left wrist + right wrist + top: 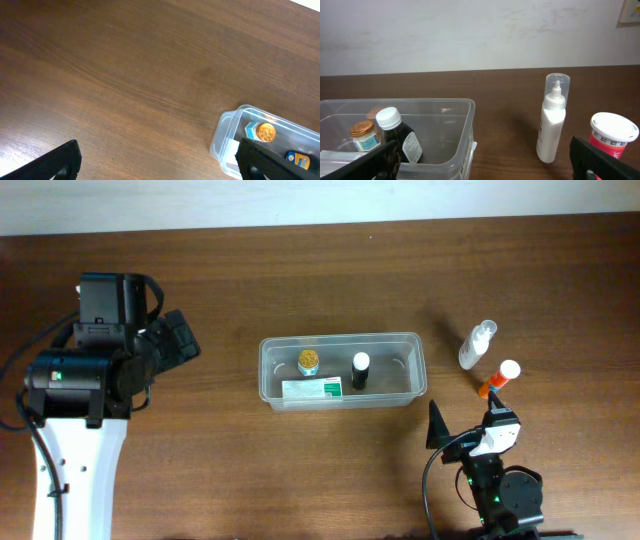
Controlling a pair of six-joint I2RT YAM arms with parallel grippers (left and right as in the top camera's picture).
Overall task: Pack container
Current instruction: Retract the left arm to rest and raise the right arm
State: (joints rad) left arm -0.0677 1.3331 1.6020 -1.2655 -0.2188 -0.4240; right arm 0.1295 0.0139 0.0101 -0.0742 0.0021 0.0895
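Clear plastic with rounded corners, the container [340, 338] sits at the middle of the brown wooden table [300, 270], its long side running left to right. Inside it, a small gold-capped jar [309, 361] stands toward the left. A dark bottle [360, 370] with a white cap stands just to the right of the jar. A white and green flat pack [312, 389] lies along the near wall.

My left claw [159, 149] hangs well to the left of the container, spread wide and gripping nothing. Only bare wood lies between its fingers [55, 162], and the container's left end shows beside the right-hand one.

My right claw [485, 150] is low at the near right, close to the container's near right corner. It too is spread wide with nothing in its grasp.

Outside the container, to its right, a white spray bottle [477, 345] stands upright. An orange bottle [498, 379] with a white cap stands just on the near side of the spray bottle. Both are apart from the container and from my right claw.
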